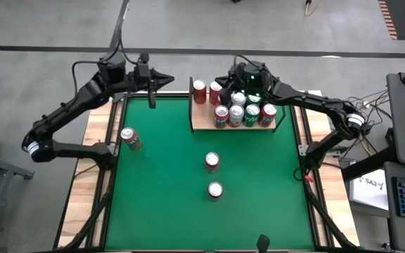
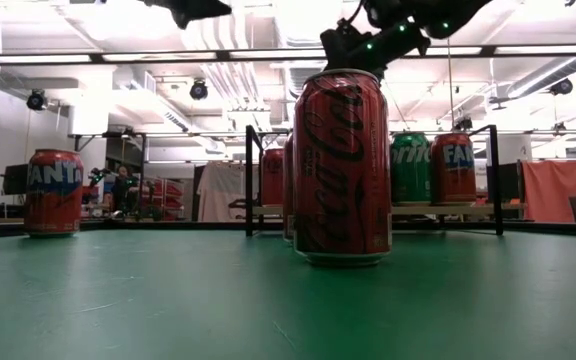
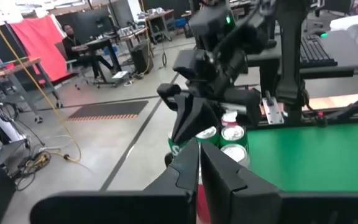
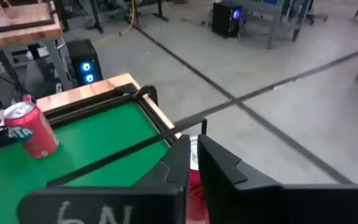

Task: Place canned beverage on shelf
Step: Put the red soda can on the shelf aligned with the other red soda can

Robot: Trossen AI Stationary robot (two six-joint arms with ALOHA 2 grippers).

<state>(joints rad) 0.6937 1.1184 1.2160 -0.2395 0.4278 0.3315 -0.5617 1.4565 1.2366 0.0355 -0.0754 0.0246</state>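
The shelf (image 1: 204, 126) is a tan board with black uprights at the table's far side. It carries several cans (image 1: 245, 112), red, green and white-topped. Three cans stand on the green felt: a Fanta can (image 1: 129, 138) at the left, a Coca-Cola can (image 1: 212, 162) in the middle, and another can (image 1: 215, 190) nearer the front. My right gripper (image 1: 223, 90) is shut and points nearly sideways over the shelf's far left cans; a can top (image 4: 194, 148) shows below its fingertips. My left gripper (image 1: 169, 79) is shut and empty, held high left of the shelf.
The shelf's black uprights (image 2: 250, 180) stand at its ends. The green felt has free room at the near side and the right. Wooden table edges and black rails (image 1: 105, 183) flank the felt. People and desks show in the room beyond.
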